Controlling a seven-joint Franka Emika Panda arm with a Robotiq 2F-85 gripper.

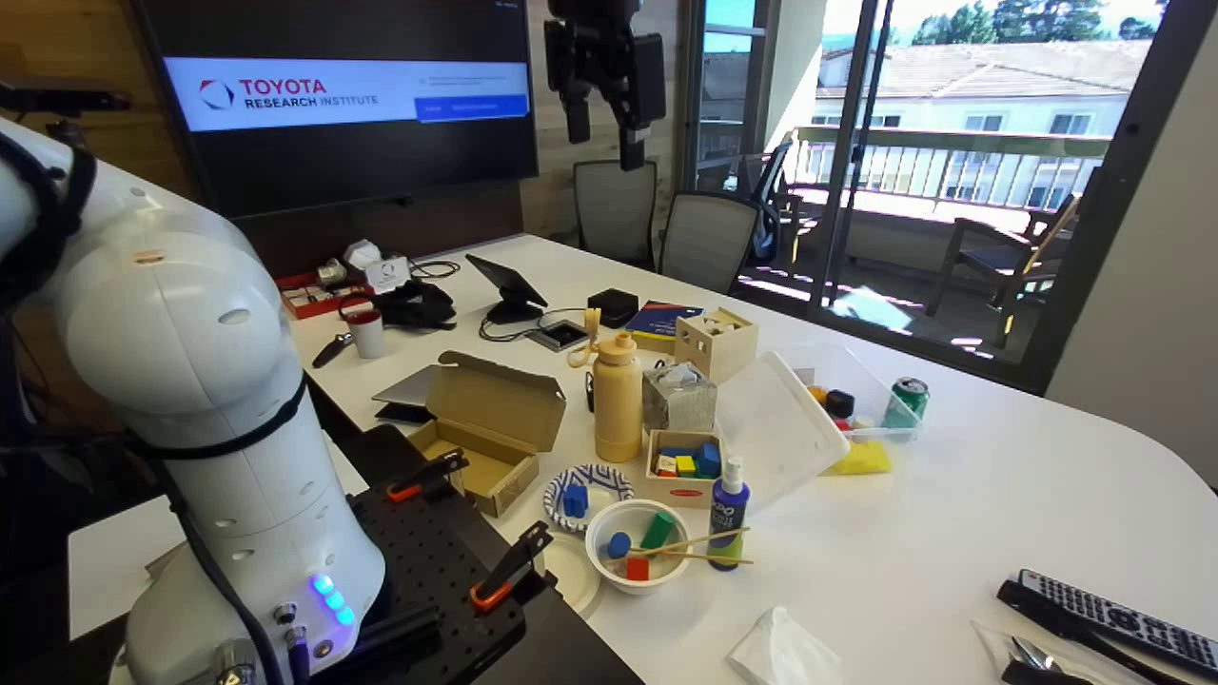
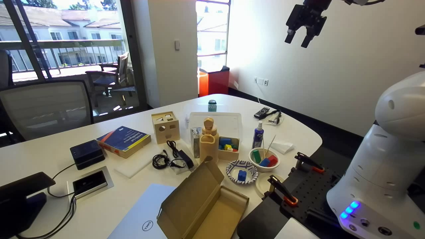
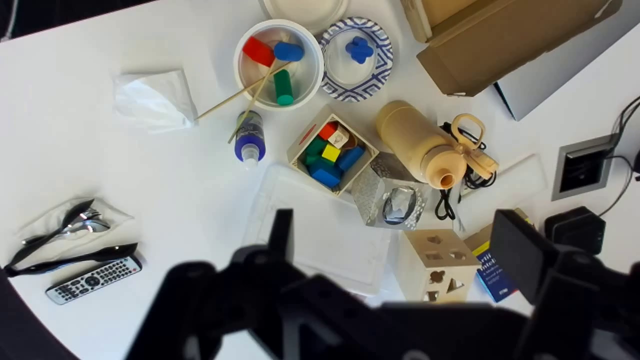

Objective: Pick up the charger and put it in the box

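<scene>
Hanging high over the table (image 2: 33,156), the gripper (image 2: 297,40) is holding nothing, its fingers (image 2: 308,38) standing spread. The charger (image 2: 186,158) is lying untouched in an exterior view, the tan bottle (image 2: 208,149) standing at its two o'clock and the open cardboard box (image 2: 222,214) waiting at its five. I am judging the pick to be the step in hand, placing yet to come; the next move is calling for a descent clear of the bottle, closing on the charger's body rather than its cord (image 2: 171,146).

- A mesh chair (image 2: 46,106) is standing by the tabletop's (image 2: 30,156) window-side edge.
- A book (image 2: 123,140) is lying near that edge.
- A remote (image 3: 94,281) is lying near the wall-side edge.
</scene>
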